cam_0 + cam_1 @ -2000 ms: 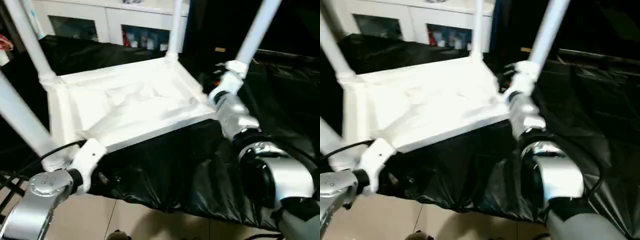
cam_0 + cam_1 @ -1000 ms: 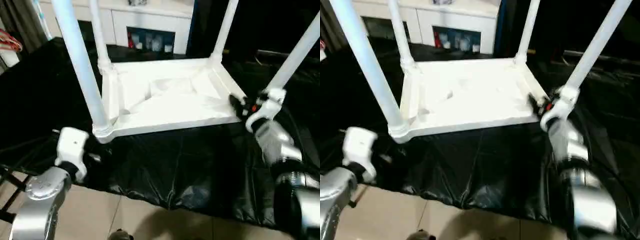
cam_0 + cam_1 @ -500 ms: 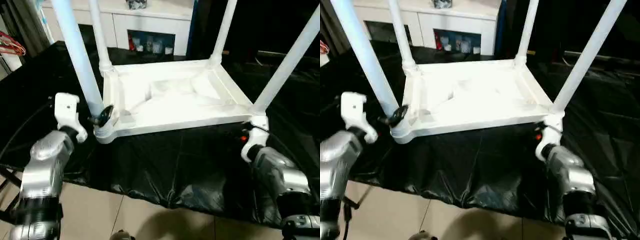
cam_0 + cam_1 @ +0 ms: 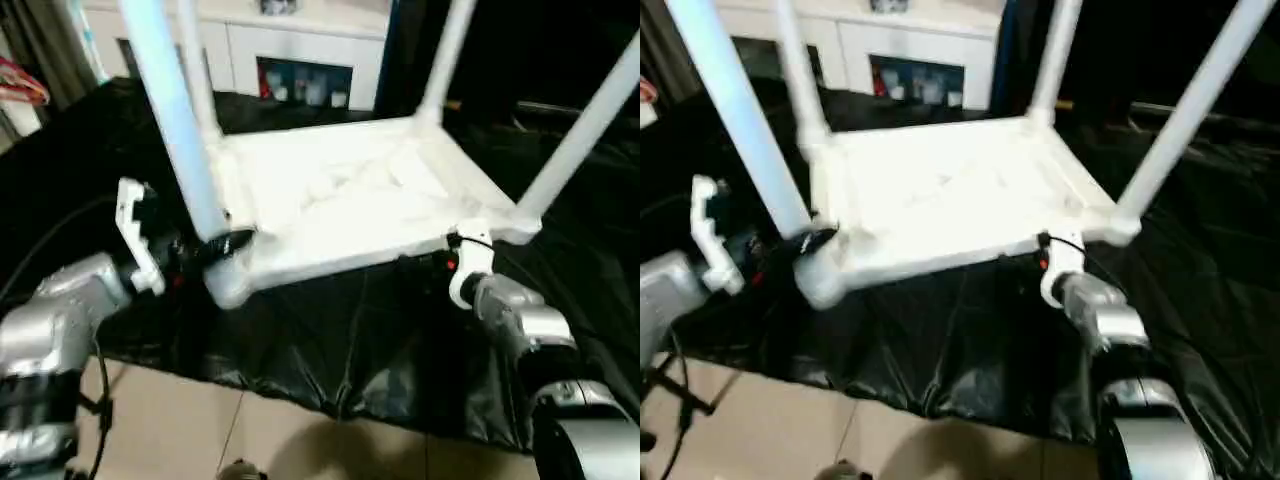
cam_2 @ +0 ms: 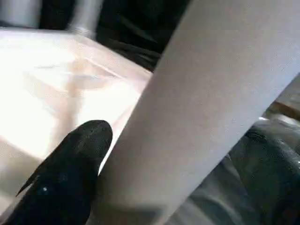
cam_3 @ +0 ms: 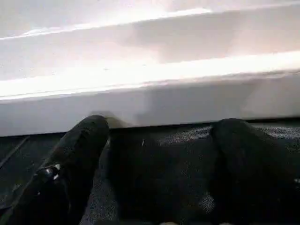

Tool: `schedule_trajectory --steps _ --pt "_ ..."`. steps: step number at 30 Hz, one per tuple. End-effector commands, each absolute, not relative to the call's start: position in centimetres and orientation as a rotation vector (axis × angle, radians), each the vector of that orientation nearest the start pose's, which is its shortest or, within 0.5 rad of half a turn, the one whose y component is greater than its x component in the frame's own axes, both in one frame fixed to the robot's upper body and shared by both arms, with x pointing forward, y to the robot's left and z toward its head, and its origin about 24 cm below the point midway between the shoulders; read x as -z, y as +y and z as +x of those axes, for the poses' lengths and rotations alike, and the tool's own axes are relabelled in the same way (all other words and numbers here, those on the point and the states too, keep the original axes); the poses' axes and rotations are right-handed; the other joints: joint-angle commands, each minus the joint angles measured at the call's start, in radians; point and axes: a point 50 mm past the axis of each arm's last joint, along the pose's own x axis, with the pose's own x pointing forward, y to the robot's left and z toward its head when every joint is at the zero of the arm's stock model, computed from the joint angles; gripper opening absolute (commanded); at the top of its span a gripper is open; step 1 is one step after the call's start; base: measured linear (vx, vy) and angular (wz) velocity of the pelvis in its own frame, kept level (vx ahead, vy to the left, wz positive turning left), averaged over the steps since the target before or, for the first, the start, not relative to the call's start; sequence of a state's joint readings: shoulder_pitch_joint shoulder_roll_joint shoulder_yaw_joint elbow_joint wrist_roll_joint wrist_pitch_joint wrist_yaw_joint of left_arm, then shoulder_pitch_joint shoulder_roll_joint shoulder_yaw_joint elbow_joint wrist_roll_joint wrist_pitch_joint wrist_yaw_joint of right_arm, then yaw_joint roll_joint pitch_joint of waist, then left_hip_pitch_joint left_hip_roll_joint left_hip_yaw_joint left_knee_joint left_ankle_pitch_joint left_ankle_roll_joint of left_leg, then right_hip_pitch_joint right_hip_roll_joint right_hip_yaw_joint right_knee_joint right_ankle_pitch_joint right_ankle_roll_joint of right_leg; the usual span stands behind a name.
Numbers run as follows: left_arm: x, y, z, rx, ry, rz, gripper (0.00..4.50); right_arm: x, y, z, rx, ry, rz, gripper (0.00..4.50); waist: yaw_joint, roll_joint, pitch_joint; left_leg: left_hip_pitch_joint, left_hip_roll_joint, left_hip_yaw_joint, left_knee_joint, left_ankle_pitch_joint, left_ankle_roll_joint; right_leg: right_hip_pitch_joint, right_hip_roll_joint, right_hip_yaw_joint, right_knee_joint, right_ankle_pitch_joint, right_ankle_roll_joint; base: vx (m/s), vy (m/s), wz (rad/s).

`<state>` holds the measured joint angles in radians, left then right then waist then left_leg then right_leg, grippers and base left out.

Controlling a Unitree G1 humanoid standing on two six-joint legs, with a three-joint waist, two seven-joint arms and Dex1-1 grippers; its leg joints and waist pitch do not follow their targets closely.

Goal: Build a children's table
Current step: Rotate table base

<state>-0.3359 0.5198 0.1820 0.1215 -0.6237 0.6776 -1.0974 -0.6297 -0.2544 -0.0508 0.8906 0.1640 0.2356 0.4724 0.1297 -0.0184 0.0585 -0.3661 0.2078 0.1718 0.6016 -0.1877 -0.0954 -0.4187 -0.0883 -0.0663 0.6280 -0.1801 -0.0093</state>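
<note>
The children's table [image 4: 340,195] lies upside down on a black sheet, its four white legs pointing up. My left gripper [image 4: 215,240] is at the base of the near-left leg [image 4: 180,120]. It is open, with one black finger [image 5: 84,150] against the leg's side and the other on the far side of it. My right gripper [image 4: 445,262] is open at the table's near rim [image 6: 150,103], just left of the near-right leg [image 4: 575,130]. Its two fingers [image 6: 79,150] stand apart on the sheet, with nothing between them.
The black sheet [image 4: 380,340] hangs over the front edge above a tiled floor [image 4: 200,430]. A white cabinet with glass doors [image 4: 300,50] stands behind. A black cable [image 4: 60,230] loops by my left forearm.
My left gripper has come in from the front left and now straddles the near-left leg. My right gripper has left the near-right leg's base, widened, and moved to the near rim.
</note>
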Motion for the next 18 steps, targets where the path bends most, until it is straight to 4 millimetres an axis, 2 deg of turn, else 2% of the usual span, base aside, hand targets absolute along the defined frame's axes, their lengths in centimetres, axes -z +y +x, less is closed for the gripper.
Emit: schedule_trajectory --steps 1,2,4,5,6,7,8,9,10,11,13,14,15,16,17,18 --pt "-11.9 18.9 26.5 1.248 0.261 -0.378 4.50 -2.0 -16.3 34.9 -0.455 0.477 0.061 4.18 -0.001 0.013 -0.067 0.005 0.016 0.003 -0.083 -0.230 -0.016 0.056 -0.050 0.038 -0.061 -0.200 -0.231 0.000 0.000 0.00" --pt "-11.9 18.9 26.5 1.250 0.262 -0.379 4.50 -2.0 -16.3 34.9 -0.456 0.477 0.061 4.18 -0.003 0.011 -0.065 0.005 0.016 0.002 -0.085 -0.234 -0.017 0.057 -0.049 0.038 -0.064 -0.207 -0.229 0.000 0.000 0.00" --pt "-11.9 17.6 25.7 1.315 0.288 -0.383 4.50 -1.7 -15.4 34.9 -0.489 0.483 0.056 4.18 -0.007 0.012 -0.065 0.005 0.015 0.003 -0.084 -0.236 -0.018 0.057 -0.048 0.039 -0.064 -0.204 -0.230 0.000 0.000 0.00" --pt "-11.8 17.0 25.4 1.340 0.300 -0.379 4.50 -1.6 -14.9 34.8 -0.503 0.486 0.053 4.18 -0.015 0.008 -0.062 -0.001 0.013 0.000 -0.087 -0.239 -0.018 0.062 -0.049 0.038 -0.067 -0.228 -0.222 0.000 0.000 0.00" --pt "-11.8 15.8 24.9 1.384 0.314 -0.375 4.50 -1.3 -14.2 34.8 -0.520 0.489 0.051 4.18 -0.017 0.004 -0.062 0.000 0.012 0.000 -0.087 -0.240 -0.016 0.062 -0.049 0.038 -0.070 -0.246 -0.216 0.000 0.000 0.00" --pt "-11.8 15.8 24.9 1.385 0.314 -0.375 4.50 -1.3 -14.2 34.8 -0.520 0.489 0.051 4.18 -0.020 0.005 -0.063 0.001 0.013 0.000 -0.086 -0.234 -0.017 0.062 -0.051 0.041 -0.071 -0.253 -0.212 0.000 0.000 0.00" --pt "-11.7 14.6 24.8 1.408 0.308 -0.376 4.50 -1.2 -13.4 34.7 -0.537 0.491 0.060 4.18 -0.022 -0.002 -0.063 0.000 0.013 0.000 -0.087 -0.219 -0.013 0.063 -0.051 0.041 -0.070 -0.254 -0.207 0.000 0.000 0.00" --pt "-11.7 14.1 24.8 1.417 0.306 -0.374 4.50 -1.2 -13.2 34.7 -0.544 0.492 0.064 4.18 -0.022 -0.002 -0.063 0.000 0.013 0.000 -0.087 -0.219 -0.013 0.063 -0.051 0.041 -0.070 -0.254 -0.207 0.000 0.000 0.00" --pt "-11.8 12.9 25.0 1.430 0.299 -0.374 4.50 -1.0 -12.4 34.7 -0.566 0.494 0.060 4.18 -0.030 -0.017 -0.064 0.000 0.013 0.004 -0.085 -0.200 -0.007 0.063 -0.049 0.041 -0.072 -0.241 -0.205 0.000 0.000 0.00" --pt "-11.7 12.7 25.0 1.432 0.298 -0.372 4.50 -1.0 -12.3 34.7 -0.569 0.495 0.060 4.18 -0.027 -0.010 -0.064 -0.001 0.013 0.001 -0.085 -0.197 -0.009 0.063 -0.050 0.041 -0.069 -0.245 -0.205 0.000 0.000 0.00" --pt "-11.6 11.2 25.4 1.441 0.288 -0.354 4.50 -0.8 -11.6 34.6 -0.589 0.504 0.055 4.18 -0.028 -0.004 -0.062 0.004 0.014 0.001 -0.086 -0.208 -0.012 0.059 -0.048 0.041 -0.074 -0.254 -0.199 0.000 0.000 0.00" --pt "-11.4 10.6 25.9 1.418 0.283 -0.338 4.50 -0.8 -11.4 34.5 -0.591 0.504 0.046 4.18 -0.030 -0.009 -0.063 0.003 0.014 0.000 -0.088 -0.213 -0.017 0.061 -0.047 0.041 -0.073 -0.256 -0.194 0.000 0.000 0.00" --pt "-11.4 10.0 26.4 1.392 0.266 -0.323 4.50 -0.8 -11.3 34.6 -0.593 0.503 0.043 4.18 -0.033 -0.023 -0.062 0.002 0.014 0.002 -0.088 -0.218 -0.016 0.061 -0.046 0.041 -0.077 -0.263 -0.187 0.000 0.000 0.00" --pt "-11.4 8.8 27.0 1.393 0.249 -0.318 4.50 -0.8 -11.2 34.6 -0.598 0.501 0.047 4.18 -0.031 -0.028 -0.060 0.006 0.014 0.001 -0.089 -0.245 -0.019 0.058 -0.048 0.042 -0.083 -0.312 -0.166 0.000 0.000 0.00" --pt "-11.4 8.8 27.0 1.393 0.249 -0.318 4.50 -0.8 -11.2 34.6 -0.598 0.501 0.047 4.18 -0.028 -0.025 -0.062 0.007 0.014 0.000 -0.088 -0.244 -0.023 0.058 -0.050 0.042 -0.081 -0.317 -0.163 0.000 0.000 0.00" --pt "-11.4 8.5 27.1 1.396 0.247 -0.317 4.50 -0.8 -11.2 34.6 -0.599 0.501 0.049 4.18 -0.029 -0.026 -0.061 0.003 0.015 -0.001 -0.090 -0.243 -0.025 0.060 -0.051 0.043 -0.082 -0.319 -0.157 0.000 0.000 0.00"
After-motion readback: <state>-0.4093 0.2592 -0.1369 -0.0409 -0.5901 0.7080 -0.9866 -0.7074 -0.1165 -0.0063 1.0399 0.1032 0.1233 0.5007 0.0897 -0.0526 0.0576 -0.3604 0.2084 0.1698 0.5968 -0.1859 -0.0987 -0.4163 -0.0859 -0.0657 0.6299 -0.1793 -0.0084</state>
